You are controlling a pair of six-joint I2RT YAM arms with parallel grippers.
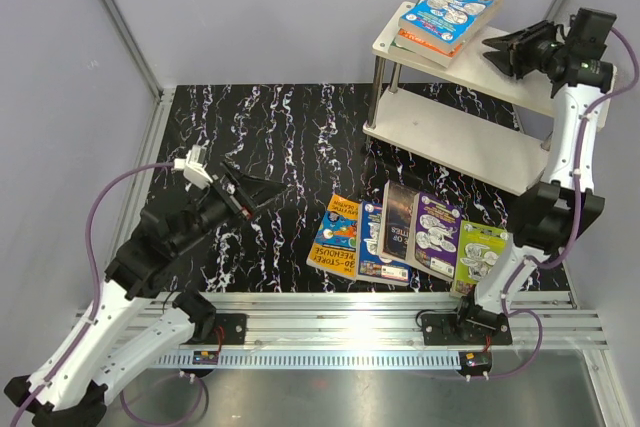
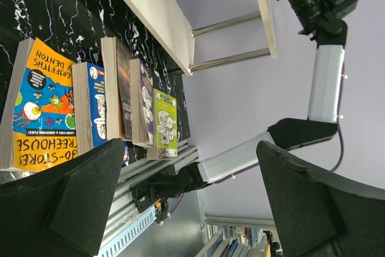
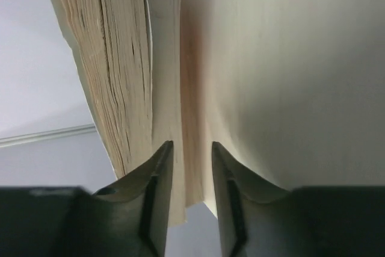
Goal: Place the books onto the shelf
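Five books [image 1: 405, 232] are lying in a row at 4 to 5 o'clock, and the left gripper [image 1: 258, 187] is hovering wide open at 8 o'clock. At 2 o'clock, the right gripper [image 1: 492, 45], jaws narrowly apart, is facing stacked books [image 1: 447, 15] atop the shelf [image 1: 470, 142].

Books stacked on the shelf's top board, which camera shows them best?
Top external: the whole stack shows, blue cover uppermost, on the shelf. Right wrist sees only pale page edges close up. Left wrist shows the shelf's boards edge-on, no stack.
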